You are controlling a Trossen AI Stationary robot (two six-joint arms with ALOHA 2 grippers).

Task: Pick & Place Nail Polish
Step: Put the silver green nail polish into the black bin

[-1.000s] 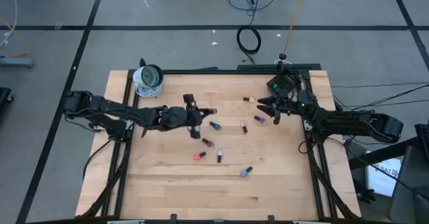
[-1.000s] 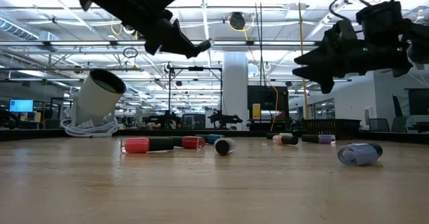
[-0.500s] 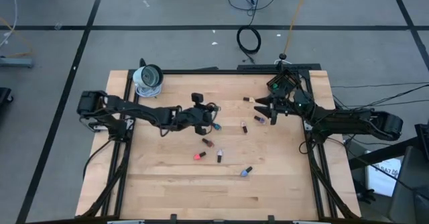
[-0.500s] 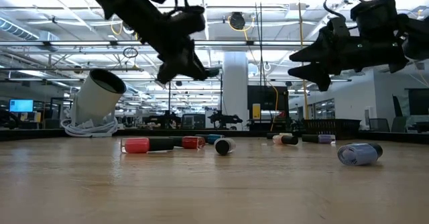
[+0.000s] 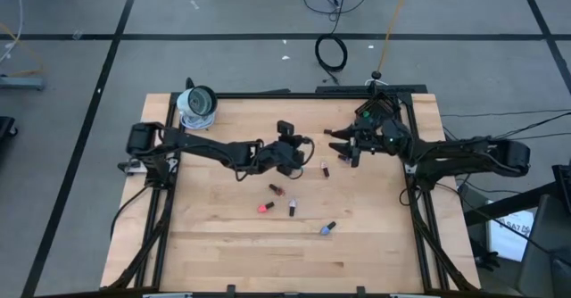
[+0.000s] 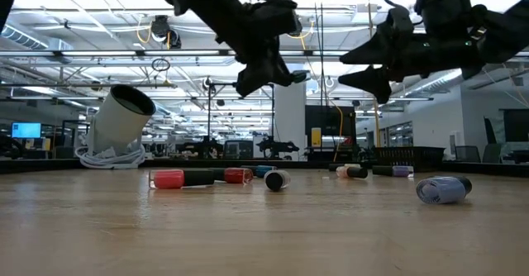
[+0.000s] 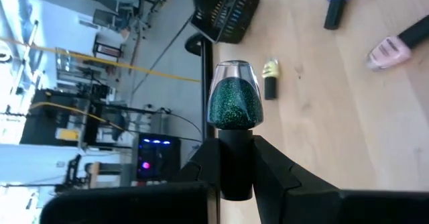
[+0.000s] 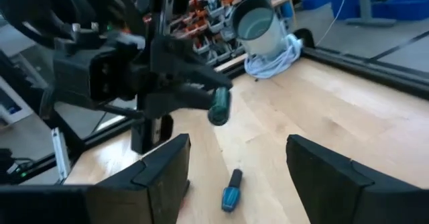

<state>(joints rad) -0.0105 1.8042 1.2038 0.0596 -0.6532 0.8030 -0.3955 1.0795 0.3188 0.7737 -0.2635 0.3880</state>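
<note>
My left gripper (image 5: 302, 160) hangs over the middle of the table, shut on a green glitter nail polish bottle (image 7: 233, 102). My right gripper (image 5: 337, 144) stands open a short way toward the table's right, level and facing the left gripper, with the green bottle (image 8: 218, 106) ahead of its fingers. Several other nail polish bottles lie on their sides on the wood: a red one (image 5: 264, 207), a pink one (image 5: 326, 169), a blue one (image 5: 327, 228) and a teal one (image 8: 231, 192). My left gripper pinches the green bottle's dark cap (image 7: 234, 174) between its two fingers. The glass body sticks out past the fingertips, in line with the fingers. The fingers come from the table's left, slanting slightly down. The bottle is lifted clear of the table.
A black basket (image 5: 375, 111) stands at the far right corner behind my right gripper. A white cylinder on a coil of cord (image 5: 197, 104) lies at the far left. More bottles (image 5: 343, 158) lie near the basket. The strip along the table's near edge is bare wood.
My left gripper has carried the green bottle toward the table's right, closer to my right gripper, rolling about its own axis as it went. My right gripper has opened wider and edged toward the middle of the table.
</note>
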